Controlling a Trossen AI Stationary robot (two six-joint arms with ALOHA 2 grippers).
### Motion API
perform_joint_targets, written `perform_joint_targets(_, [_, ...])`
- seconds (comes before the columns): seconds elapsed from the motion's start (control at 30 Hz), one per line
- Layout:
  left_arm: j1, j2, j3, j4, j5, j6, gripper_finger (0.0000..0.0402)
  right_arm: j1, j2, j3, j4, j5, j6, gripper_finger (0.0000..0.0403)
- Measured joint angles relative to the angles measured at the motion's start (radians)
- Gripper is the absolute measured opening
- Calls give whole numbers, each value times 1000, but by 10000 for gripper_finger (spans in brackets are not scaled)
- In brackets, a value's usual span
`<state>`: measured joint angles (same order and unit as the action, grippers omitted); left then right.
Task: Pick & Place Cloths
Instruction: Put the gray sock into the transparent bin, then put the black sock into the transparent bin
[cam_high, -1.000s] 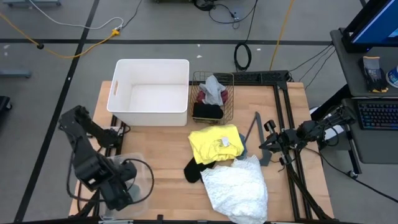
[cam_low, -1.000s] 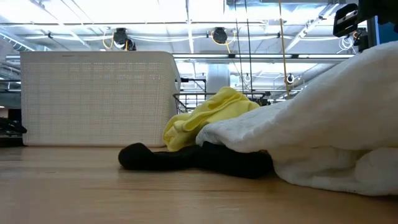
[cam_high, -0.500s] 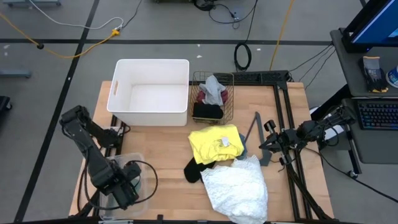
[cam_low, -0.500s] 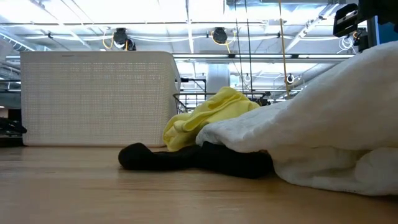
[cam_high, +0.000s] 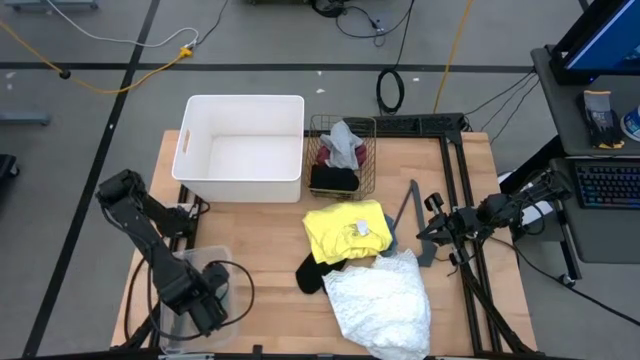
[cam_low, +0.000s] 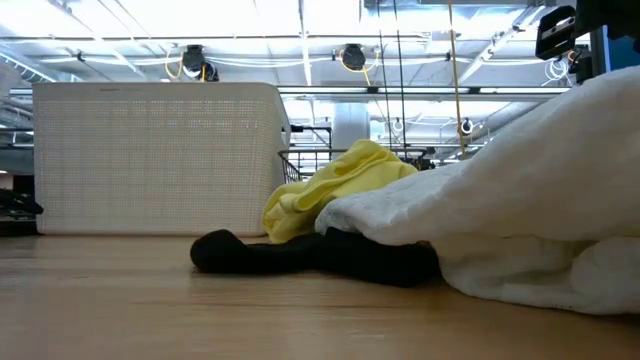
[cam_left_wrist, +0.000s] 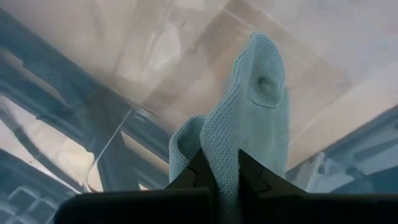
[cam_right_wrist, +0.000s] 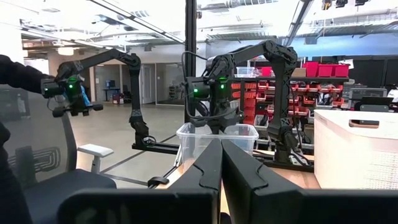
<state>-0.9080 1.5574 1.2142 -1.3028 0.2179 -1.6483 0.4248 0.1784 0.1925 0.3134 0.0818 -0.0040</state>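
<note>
Left wrist view: my left tool (cam_left_wrist: 227, 177) pinches a sage-green cloth (cam_left_wrist: 249, 118) inside the clear bin (cam_high: 200, 285); my right tool (cam_high: 428, 232) waits shut at the table's (cam_high: 260, 235) edge.

Bright ceiling strips (cam_low: 300, 20) above me light everything evenly and blow out to white glare in the low view, the table (cam_high: 270, 240) shows only soft, faint shadows, the white cloth (cam_low: 520, 200) close to that lens is blurred, and my left wrist view looks hazy through clear plastic.
</note>
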Motion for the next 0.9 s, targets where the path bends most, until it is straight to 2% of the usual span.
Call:
perform_joint_targets(0.2, [-11, 0, -7, 26, -2, -26, 15, 0, 0, 0, 0, 0, 0, 0])
perform_joint_targets(0.3, [-11, 0, -7, 25, -9, -40, 33, 0, 0, 0, 0, 0, 0, 0])
perform_joint_targets(0.6, [-12, 0, -5, 23, 10, -48, 157, 0, 0, 0, 2, 0, 0, 0])
perform_joint_targets(0.8, [-12, -13, 27, 18, 187, 16, 226, 0, 0, 0, 15, 0, 0, 0])
perform_joint_targets(0.9, [-12, -51, 56, 15, 208, -6, 243, 0, 0, 0, 16, 0, 0, 0])
